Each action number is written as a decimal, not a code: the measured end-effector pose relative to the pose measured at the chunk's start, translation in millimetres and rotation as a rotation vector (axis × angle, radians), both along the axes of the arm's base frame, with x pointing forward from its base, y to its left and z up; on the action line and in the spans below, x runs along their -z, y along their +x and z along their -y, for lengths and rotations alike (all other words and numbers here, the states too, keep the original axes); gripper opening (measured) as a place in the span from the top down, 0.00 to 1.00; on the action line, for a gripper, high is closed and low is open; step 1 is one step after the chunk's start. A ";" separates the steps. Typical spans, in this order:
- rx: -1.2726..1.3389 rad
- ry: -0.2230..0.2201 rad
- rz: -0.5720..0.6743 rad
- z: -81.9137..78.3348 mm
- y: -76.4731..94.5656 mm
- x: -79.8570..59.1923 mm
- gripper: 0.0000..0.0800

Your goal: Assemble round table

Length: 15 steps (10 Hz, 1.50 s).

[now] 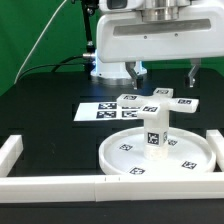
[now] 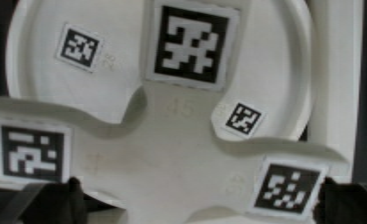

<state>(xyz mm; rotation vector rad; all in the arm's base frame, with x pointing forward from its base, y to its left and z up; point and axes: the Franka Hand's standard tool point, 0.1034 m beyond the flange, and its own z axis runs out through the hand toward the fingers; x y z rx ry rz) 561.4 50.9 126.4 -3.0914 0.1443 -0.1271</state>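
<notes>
Tool point(image 1: 166, 72) spread wide, holding nothing, above the cross-shaped foot point(image 1: 157, 108). Foot sits atop the upright leg point(image 1: 156, 139), standing in the round disc point(image 1: 118, 152) near the worktop's front rail point(image 1: 60, 185).

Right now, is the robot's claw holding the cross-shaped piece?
No. The claw hangs open above the cross-shaped piece, which sits on the short post standing in the round dish.

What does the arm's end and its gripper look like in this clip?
A boxy white gripper body with a silvery cylindrical mount above it, and two thin dark fingers hanging beneath. The white arm base stands behind, with dark cables trailing off. The wrist view shows blurred black fingertips over the cross-shaped piece and the round dish.
</notes>
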 end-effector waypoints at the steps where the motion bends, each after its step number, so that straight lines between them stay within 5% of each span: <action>1: -0.063 -0.008 0.002 1.6 0.1 0.1 0.19; 6: -0.654 -0.126 0.001 10.0 6.1 4.6 0.19; 11: -0.560 -0.106 -0.041 11.9 10.1 3.6 0.19; 15: -0.546 -0.115 -0.050 8.2 5.0 17.4 0.19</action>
